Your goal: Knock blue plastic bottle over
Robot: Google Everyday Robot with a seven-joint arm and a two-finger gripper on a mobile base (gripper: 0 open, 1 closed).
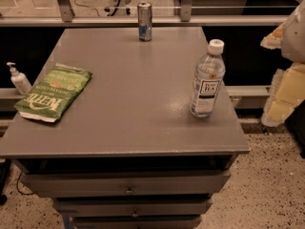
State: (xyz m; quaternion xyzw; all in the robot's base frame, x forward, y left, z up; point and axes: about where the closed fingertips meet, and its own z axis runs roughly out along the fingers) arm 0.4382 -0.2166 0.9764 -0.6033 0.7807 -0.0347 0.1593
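We log the blue plastic bottle (208, 79) upright, cap on, near the right edge of the grey cabinet top (133, 94). The gripper (287, 92) is off the top to the right, apart from the bottle; it is open and holds nothing. The can (145, 21) stands at the far edge and the green chip bag (54, 93) lies left.

Table (143, 132) across the middle of the frame, with drawers (128, 182) stacked beneath its front edge. At the table's far edge, upper centre of the frame: can (145, 21), upright. On its left side, right at the left edge: snack bag (53, 92), lying flat. On its right side, near the right edge: plastic bottle (208, 80), upright, well apart from both. Off the table, on a ledge at the frame's left edge: pump bottle (18, 78). At the frame's right edge, beyond the plastic bottle and apart from it: gripper (281, 94).
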